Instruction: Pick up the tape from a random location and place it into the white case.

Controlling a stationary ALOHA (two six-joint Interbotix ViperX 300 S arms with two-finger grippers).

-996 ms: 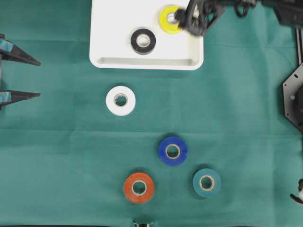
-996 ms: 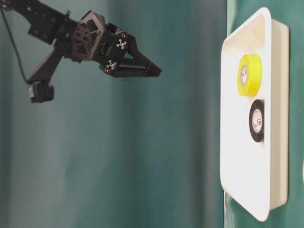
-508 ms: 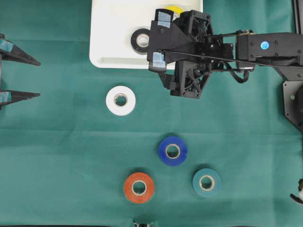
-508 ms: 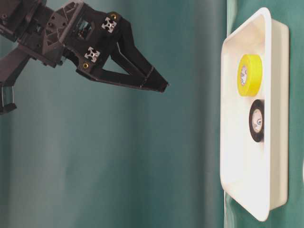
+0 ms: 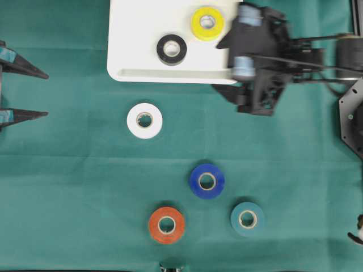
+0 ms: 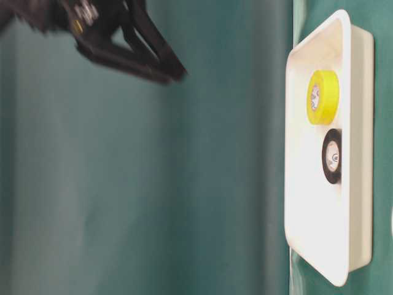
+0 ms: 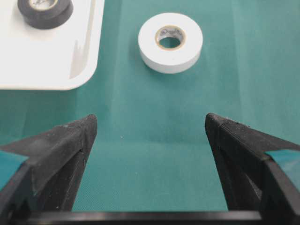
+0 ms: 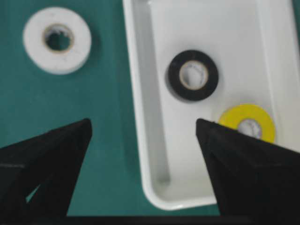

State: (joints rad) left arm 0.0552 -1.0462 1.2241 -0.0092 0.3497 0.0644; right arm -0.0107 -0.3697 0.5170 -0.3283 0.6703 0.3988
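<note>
The large shallow white plastic tray (image 5: 136,34) is lying at the far edge of the green-clothed table (image 5: 85,187), already holding a black tape roll (image 5: 171,49) and a yellow tape roll (image 5: 207,23). The right hand (image 5: 249,85) is hanging just beside its corner, released and empty, likely free to fetch another. The white tape roll (image 5: 144,120) is lying nearest the tray. The left hand (image 7: 150,140) is parked wide apart, facing it.

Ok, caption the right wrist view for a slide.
Open right gripper above the white case rim; black tape and yellow tape inside, white tape outside.
</note>
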